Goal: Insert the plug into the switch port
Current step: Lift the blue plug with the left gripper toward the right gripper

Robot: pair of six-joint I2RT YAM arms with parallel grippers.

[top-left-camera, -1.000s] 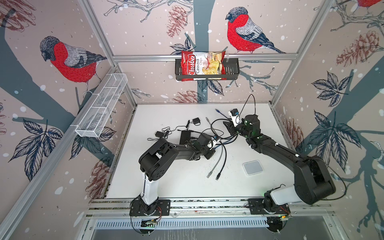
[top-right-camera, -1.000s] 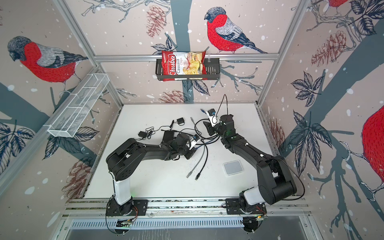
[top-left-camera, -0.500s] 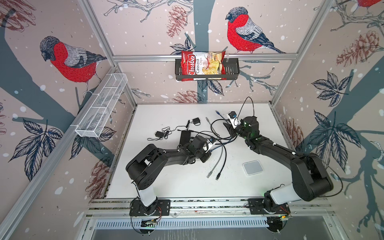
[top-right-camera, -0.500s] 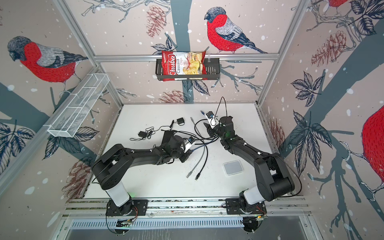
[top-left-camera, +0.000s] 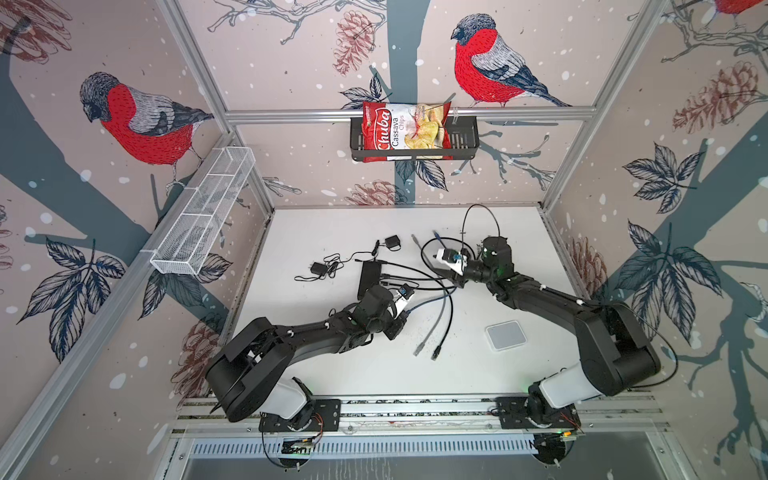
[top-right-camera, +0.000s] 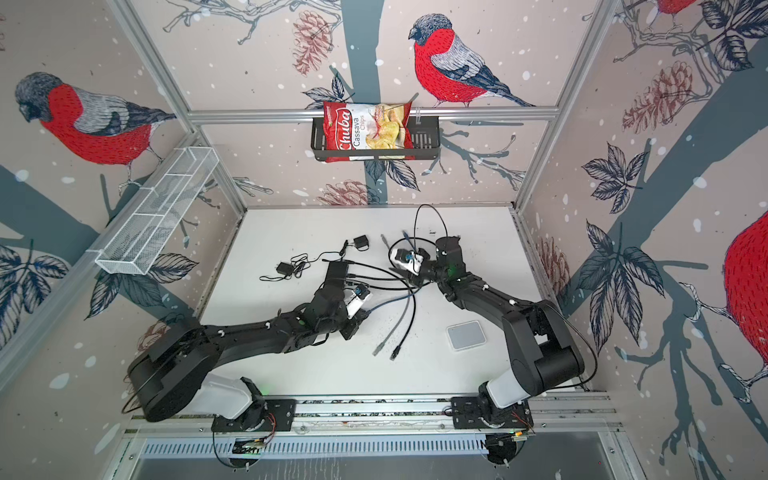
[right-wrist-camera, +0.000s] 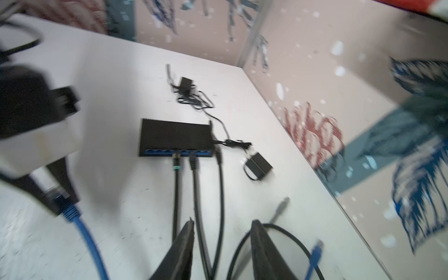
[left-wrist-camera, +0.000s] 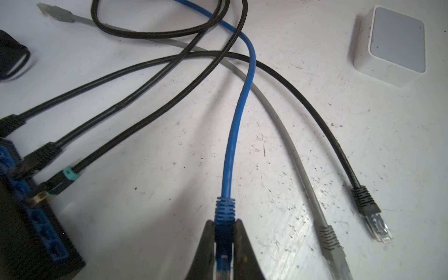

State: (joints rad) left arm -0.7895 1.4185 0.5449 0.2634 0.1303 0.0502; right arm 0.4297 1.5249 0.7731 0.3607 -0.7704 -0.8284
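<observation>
**Blue Ethernet plug pinched in the left fingers, close to the network switch**

The left fingers (left-wrist-camera: pixel 208 232) are closed narrowly on the blue Ethernet plug (left-wrist-camera: pixel 225 211). They grip the ribbed boot and the body behind it. The plug's nose points back toward the wrist camera and is too blurred to read. Its blue cable (left-wrist-camera: pixel 242 101) trails away across the white tabletop (left-wrist-camera: pixel 169 145).

The black network switch (right-wrist-camera: pixel 174 135) lies flat, its row of blue ports facing the arms. The held plug sits near that port side, off to one end and not touching it. Three black cables (right-wrist-camera: pixel 194 162) are plugged in, and several ports look free.

The right fingers (right-wrist-camera: pixel 184 247) stand apart, holding nothing. They hover well above the black cables on the port side of the switch.

A grey plug (left-wrist-camera: pixel 329 240) and a black plug (left-wrist-camera: pixel 366 201) lie loose, farther from the switch than the blue one.

The plug is probably light, hard plastic with a thin latch tab that could snap. The cable looks springy and may twist the plug off line. The boot seems the best hold, as it keeps the nose clear to enter a port
</observation>
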